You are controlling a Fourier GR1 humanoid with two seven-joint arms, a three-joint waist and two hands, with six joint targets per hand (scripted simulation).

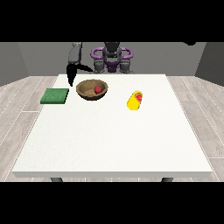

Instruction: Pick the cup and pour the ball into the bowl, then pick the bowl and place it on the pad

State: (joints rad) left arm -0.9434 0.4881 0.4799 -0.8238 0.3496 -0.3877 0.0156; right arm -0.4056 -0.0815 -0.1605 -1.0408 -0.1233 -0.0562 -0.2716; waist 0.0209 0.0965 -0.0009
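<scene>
At the far left of the white counter (109,140) lies a flat green square pad (55,96). Above its right corner hangs the hand at the view's left (71,74), black, its fingers spread wide, one pointing down and one to the right, and holding nothing. Just right sits a brown wooden bowl (89,90) with a red ball (98,89) inside. Further right, well apart, a yellow cup (134,101) lies on its side, red showing at its mouth.

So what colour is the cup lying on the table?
Yellow cup, red inside its mouth, seen in the front view.
</scene>
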